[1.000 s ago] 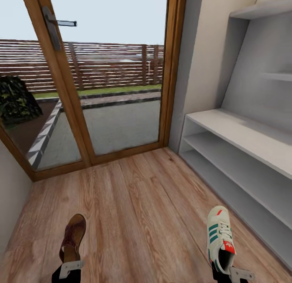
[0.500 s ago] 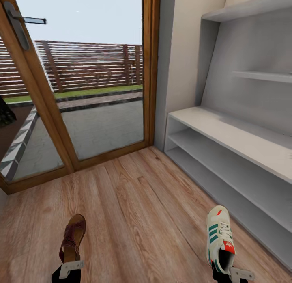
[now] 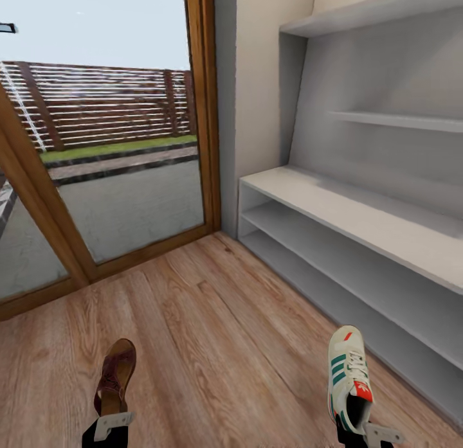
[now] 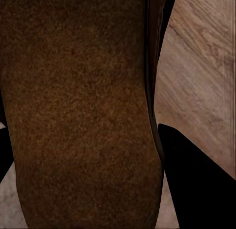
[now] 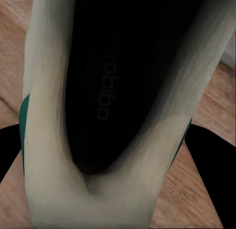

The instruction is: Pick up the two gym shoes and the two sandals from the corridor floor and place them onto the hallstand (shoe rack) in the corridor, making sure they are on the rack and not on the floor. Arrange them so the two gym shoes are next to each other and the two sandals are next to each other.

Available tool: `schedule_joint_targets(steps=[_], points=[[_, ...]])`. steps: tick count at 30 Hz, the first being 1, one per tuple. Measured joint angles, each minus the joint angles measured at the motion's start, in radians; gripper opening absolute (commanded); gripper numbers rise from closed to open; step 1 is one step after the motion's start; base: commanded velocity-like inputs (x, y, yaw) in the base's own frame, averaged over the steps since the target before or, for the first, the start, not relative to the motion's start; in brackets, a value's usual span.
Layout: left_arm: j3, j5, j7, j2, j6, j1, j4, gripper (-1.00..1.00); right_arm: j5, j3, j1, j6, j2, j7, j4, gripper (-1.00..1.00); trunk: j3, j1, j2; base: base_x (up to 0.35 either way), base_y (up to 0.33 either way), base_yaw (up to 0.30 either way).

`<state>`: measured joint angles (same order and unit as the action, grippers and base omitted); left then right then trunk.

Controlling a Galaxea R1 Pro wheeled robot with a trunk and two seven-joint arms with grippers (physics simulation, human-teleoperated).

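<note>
A brown sandal (image 3: pixel 116 376) is held heel-first in my left gripper (image 3: pixel 110 423), low at the left of the head view and over the corridor floor (image 3: pixel 212 345). Its tan footbed (image 4: pixel 78 111) lies between the dark fingers (image 4: pixel 196 184) in the left wrist view. My right gripper (image 3: pixel 368 430) is shut on the heel of a white gym shoe (image 3: pixel 347 374) with green stripes and a red tongue. The right wrist view looks into that shoe's dark opening (image 5: pixel 108 91), with black fingers (image 5: pixel 216 179) on either side. The pale grey hallstand (image 3: pixel 360 216) stands along the right wall with bare shelves.
A wood-framed glass door (image 3: pixel 116 178) closes the far end of the corridor, with a fence and paving outside. A grey wall corner (image 3: pixel 257 101) sits between the door and the hallstand. Two staggered wall shelves (image 3: pixel 392 120) hang above the bench top.
The whole head view has swung right: the door slid left and more of the hallstand came into the picture. Both grippers and their shoes keep their places in the picture.
</note>
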<state>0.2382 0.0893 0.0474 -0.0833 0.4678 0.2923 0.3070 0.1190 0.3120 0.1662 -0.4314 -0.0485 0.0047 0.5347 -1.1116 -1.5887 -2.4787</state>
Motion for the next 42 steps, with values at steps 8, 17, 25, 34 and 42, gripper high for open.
schedule_joint_targets(steps=[8, 17, 25, 34, 42], points=[[0.0, -0.004, 0.0, 0.0, 0.0, 0.0, 0.001, -1.0, 0.0, 0.0, 0.0, 0.0, 0.0, 0.0, 0.0, -1.0, 0.0, 0.0, 0.0, 0.0, 0.206, -0.262], [0.001, -0.002, 0.0, 0.0, 0.0, 0.0, 0.0, -1.0, 0.0, 0.0, 0.0, 0.0, 0.0, 0.0, 0.0, -1.0, 0.0, 0.0, 0.0, 0.0, 0.249, -0.262], [0.0, -0.001, 0.0, 0.0, 0.0, 0.0, 0.0, -1.0, 0.0, 0.0, 0.0, 0.0, 0.0, 0.0, 0.0, -1.0, 0.0, 0.0, 0.0, 0.0, 0.016, -0.262], [0.0, -0.001, 0.0, 0.0, 0.0, 0.0, 0.0, -1.0, 0.0, 0.0, 0.0, 0.0, 0.0, 0.0, 0.0, -1.0, 0.0, 0.0, 0.0, 0.0, 0.001, -0.262], [0.0, -0.002, 0.0, 0.0, 0.0, -0.001, -0.001, -1.0, 0.0, 0.0, 0.0, 0.0, 0.0, 0.0, 0.001, -1.0, 0.0, 0.0, 0.0, 0.0, 0.035, -0.262]])
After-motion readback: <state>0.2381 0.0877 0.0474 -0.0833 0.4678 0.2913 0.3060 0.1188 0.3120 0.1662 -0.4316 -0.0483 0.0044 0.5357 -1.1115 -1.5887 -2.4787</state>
